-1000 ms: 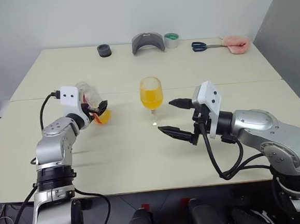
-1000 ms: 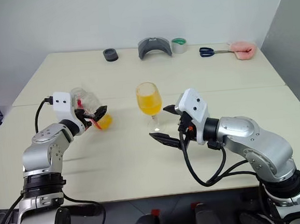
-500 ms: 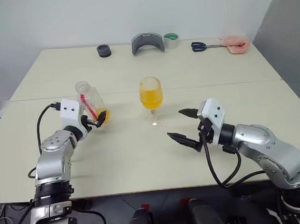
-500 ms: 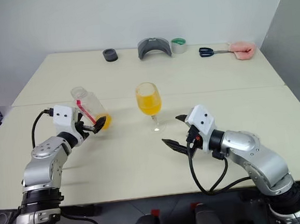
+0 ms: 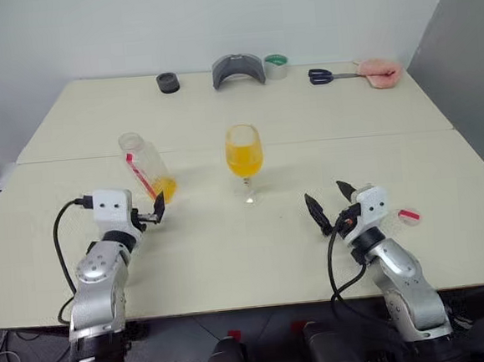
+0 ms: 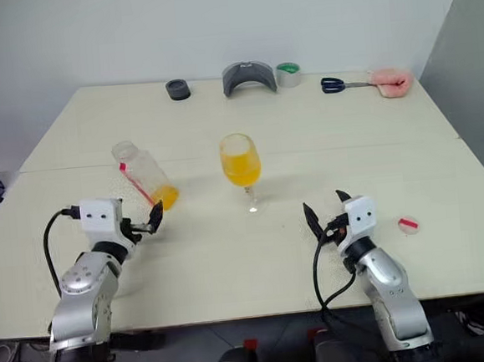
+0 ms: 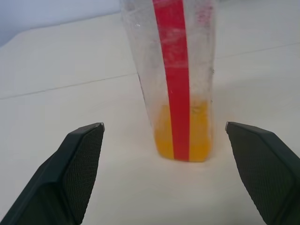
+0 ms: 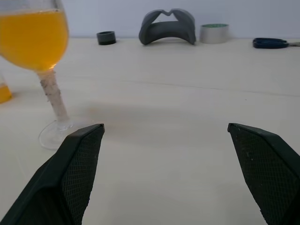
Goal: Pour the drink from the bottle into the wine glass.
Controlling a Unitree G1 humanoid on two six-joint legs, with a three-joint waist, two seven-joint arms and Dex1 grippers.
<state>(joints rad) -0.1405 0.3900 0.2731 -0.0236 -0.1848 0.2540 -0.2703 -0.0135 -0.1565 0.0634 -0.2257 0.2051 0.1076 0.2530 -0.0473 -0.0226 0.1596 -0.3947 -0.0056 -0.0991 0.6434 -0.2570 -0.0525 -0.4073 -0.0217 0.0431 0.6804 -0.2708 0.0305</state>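
Both the left gripper (image 5: 148, 215) and right gripper (image 5: 330, 202) gape empty, while the light, slippery bottle (image 5: 147, 171) stands left of the fragile, top-heavy glass (image 5: 244, 154), best gripped mid-body.

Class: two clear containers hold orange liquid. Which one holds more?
The wine glass: its bowl is mostly orange, while the bottle has only a shallow layer at its base.
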